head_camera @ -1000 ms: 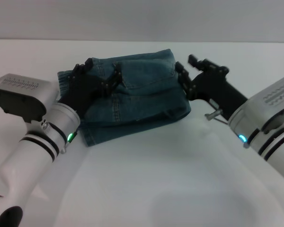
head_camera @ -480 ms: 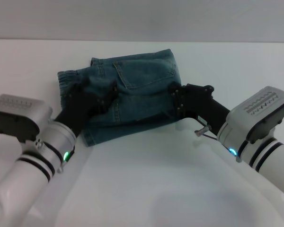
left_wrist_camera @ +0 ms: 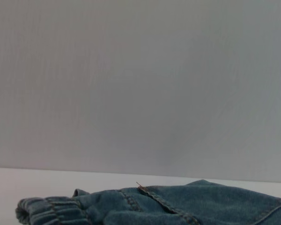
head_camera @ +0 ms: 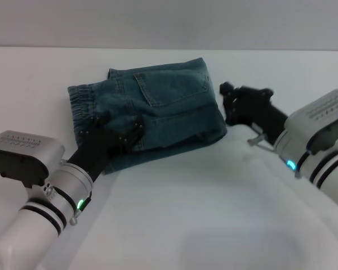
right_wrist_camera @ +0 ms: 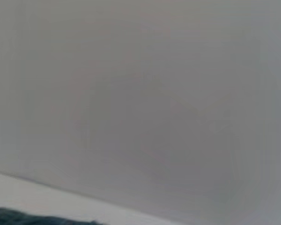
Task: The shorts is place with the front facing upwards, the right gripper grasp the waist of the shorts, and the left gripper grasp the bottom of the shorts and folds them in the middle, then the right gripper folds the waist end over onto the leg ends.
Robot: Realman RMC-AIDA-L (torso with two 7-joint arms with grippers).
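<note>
Shorts [head_camera: 152, 112]: folded on the white surface [head_camera: 214, 214] between your arms.
Handling: soft, limp denim; grip the gathered waistband.
Left gripper [head_camera: 114, 134]: jaws spread over the near-left fold.
Right gripper [head_camera: 230, 102]: beside the right edge; jaws unclear.

A: What stays hidden on the shorts [head_camera: 158, 107]?

B: The left gripper [head_camera: 115, 132] covers part of their near edge, and the folded layers underneath cannot be seen.

A: And the wrist views?

B: The left one cuts the shorts [left_wrist_camera: 145, 206] off at its edge; the right shows only a dark blurred sliver. Neither shows its own gripper.
</note>
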